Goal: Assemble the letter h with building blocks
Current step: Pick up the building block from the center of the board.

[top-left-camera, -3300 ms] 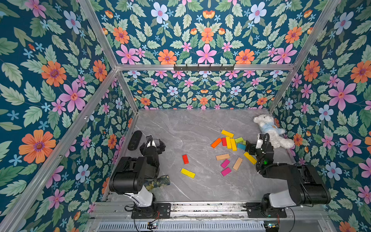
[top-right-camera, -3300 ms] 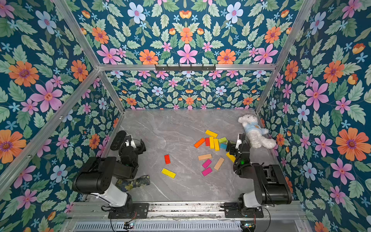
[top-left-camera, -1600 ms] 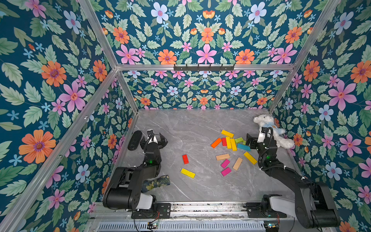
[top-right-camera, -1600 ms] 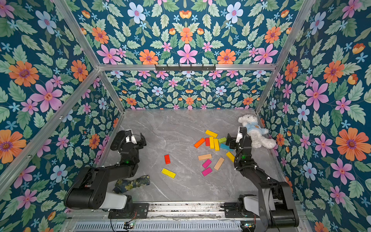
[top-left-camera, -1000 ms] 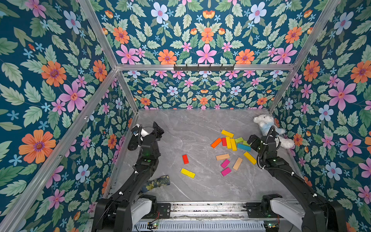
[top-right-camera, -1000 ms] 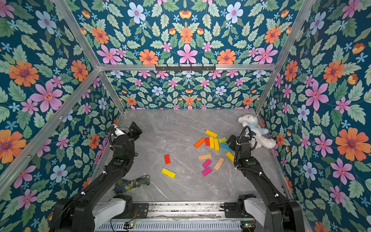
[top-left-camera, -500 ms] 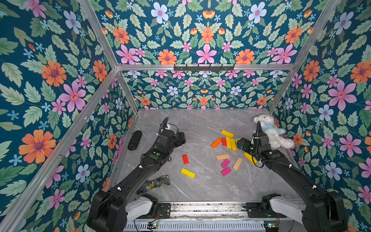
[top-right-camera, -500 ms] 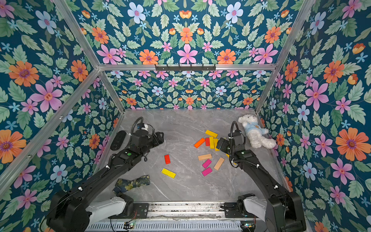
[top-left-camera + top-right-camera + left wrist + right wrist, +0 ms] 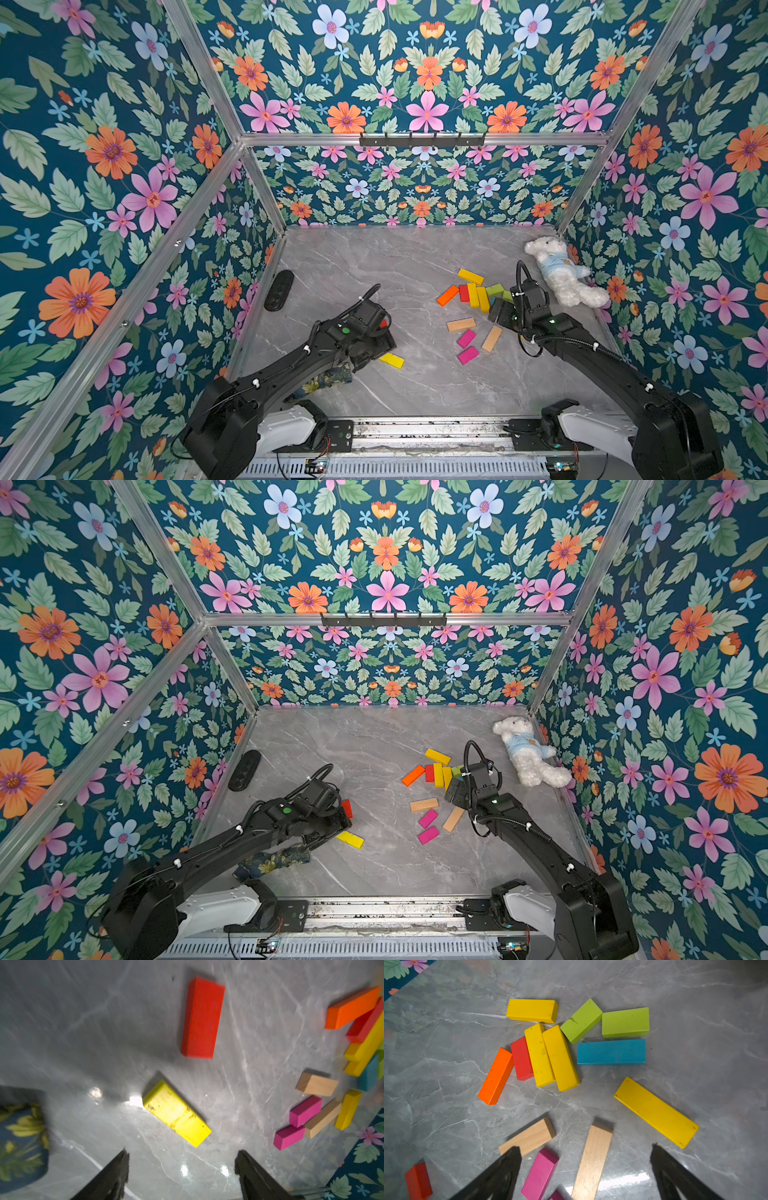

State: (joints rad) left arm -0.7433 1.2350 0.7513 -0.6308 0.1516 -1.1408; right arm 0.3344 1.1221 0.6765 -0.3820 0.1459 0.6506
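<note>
L gripper [image 9: 181, 1153] apart by flat yellow block [image 9: 176, 1112]; R gripper [image 9: 585, 1147] apart near plain-wood plank [image 9: 591, 1165]; marbled tabletop [image 9: 62, 1022].

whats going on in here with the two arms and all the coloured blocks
Two robot arms are set to build a letter h from wooden blocks, and nothing is assembled yet. The left gripper, open and empty, hovers by a lone yellow block and a red block. The right gripper, also open, hangs over the main scatter of blocks, with a plain wood block lying ungripped between its fingers. A white plush bear lies by the wall.
</note>
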